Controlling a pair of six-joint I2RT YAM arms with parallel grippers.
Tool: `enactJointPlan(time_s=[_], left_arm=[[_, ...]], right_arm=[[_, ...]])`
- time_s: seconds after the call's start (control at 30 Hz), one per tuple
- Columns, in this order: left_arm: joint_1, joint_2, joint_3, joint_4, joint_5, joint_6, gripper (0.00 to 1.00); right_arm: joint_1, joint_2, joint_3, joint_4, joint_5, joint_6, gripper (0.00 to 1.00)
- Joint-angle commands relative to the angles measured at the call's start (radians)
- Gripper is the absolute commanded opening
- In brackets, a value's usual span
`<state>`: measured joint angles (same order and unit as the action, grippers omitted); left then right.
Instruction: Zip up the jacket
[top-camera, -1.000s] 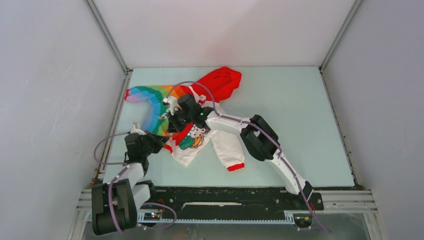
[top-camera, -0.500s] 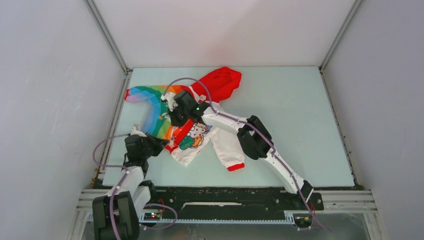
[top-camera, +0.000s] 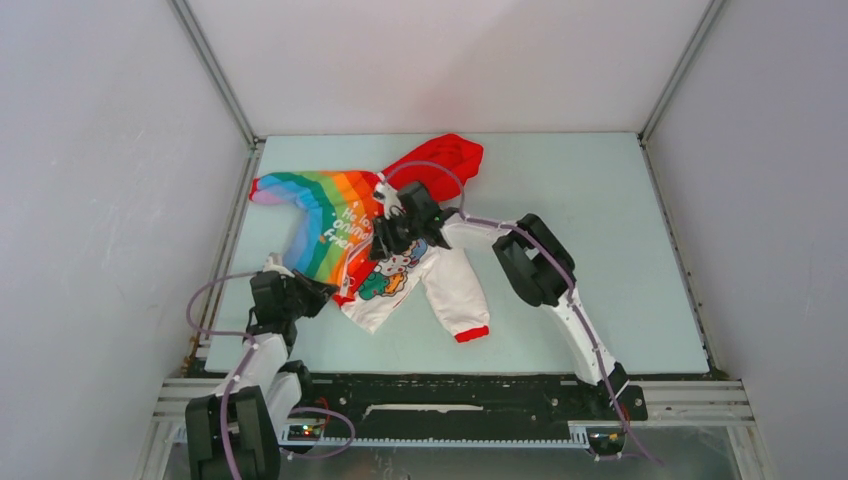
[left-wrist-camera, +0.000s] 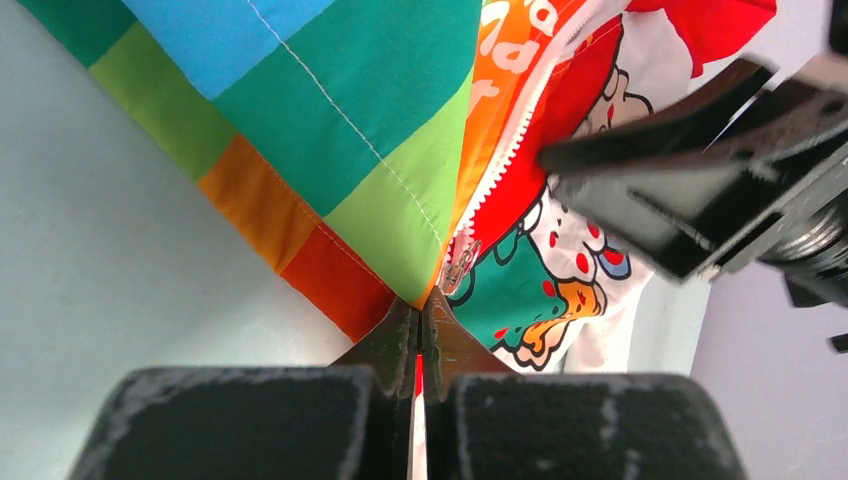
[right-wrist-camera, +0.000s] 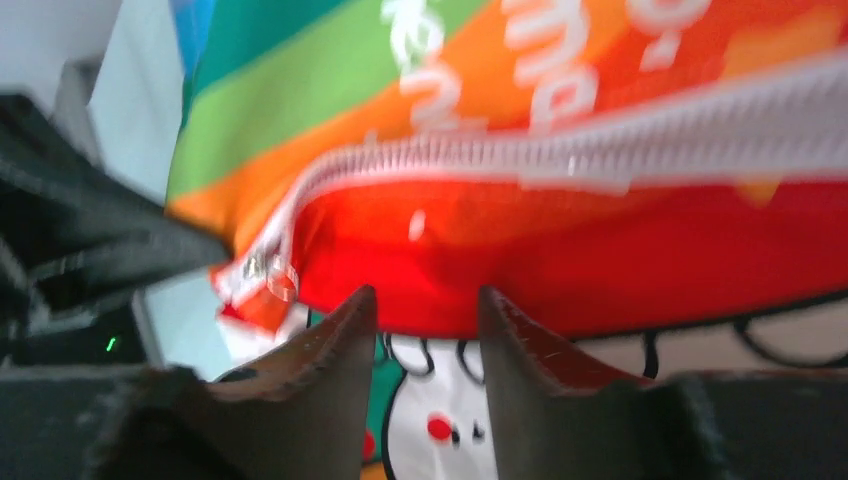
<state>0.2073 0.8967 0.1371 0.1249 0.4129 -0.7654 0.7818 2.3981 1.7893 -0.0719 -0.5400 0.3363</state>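
Observation:
The jacket (top-camera: 330, 225) lies flat on the table, rainbow half to the left, white cartoon half (top-camera: 400, 275) to the right, red hood (top-camera: 440, 165) at the back. My left gripper (top-camera: 322, 294) is shut on the jacket's bottom hem at the foot of the zipper (left-wrist-camera: 420, 312). The zipper slider (left-wrist-camera: 458, 268) sits low, just beyond these jaws, and the white teeth (left-wrist-camera: 520, 130) run open above it. My right gripper (top-camera: 388, 238) hovers over the jacket's middle, its jaws open and empty (right-wrist-camera: 428, 295) above the cartoon print. The slider (right-wrist-camera: 268, 272) is to their left.
The pale green table top (top-camera: 580, 230) is walled by grey panels on three sides. One white sleeve with a red cuff (top-camera: 470, 333) lies toward the front. The right arm's links (top-camera: 535, 265) cross above the table right of the jacket.
My right gripper has moved right, off the rainbow half, so the white lettering now shows. My left gripper has kept its grip on the hem.

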Motion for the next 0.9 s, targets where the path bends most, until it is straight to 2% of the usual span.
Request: enactJointPlan(time_s=[0.0, 0.1, 0.23, 0.43, 0.87], left_arm=[[0.012, 0.016, 0.033, 0.031, 0.017, 0.026, 0.0], [0.022, 0.032, 0.038, 0.04, 0.033, 0.026, 0.0], [0.026, 0.031, 0.037, 0.046, 0.04, 0.025, 0.0], [0.027, 0.041, 0.04, 0.054, 0.048, 0.023, 0.0], [0.045, 0.009, 0.036, 0.044, 0.052, 0.016, 0.0]], right_arm=[[-0.013, -0.119, -0.229, 0.443, -0.27, 0.35, 0.53], [-0.009, -0.085, -0.291, 0.64, -0.329, 0.508, 0.54], [-0.002, -0.023, -0.29, 0.747, -0.361, 0.589, 0.47], [0.02, 0.011, -0.216, 0.641, -0.341, 0.541, 0.38], [0.028, 0.104, -0.177, 0.672, -0.344, 0.611, 0.43]])
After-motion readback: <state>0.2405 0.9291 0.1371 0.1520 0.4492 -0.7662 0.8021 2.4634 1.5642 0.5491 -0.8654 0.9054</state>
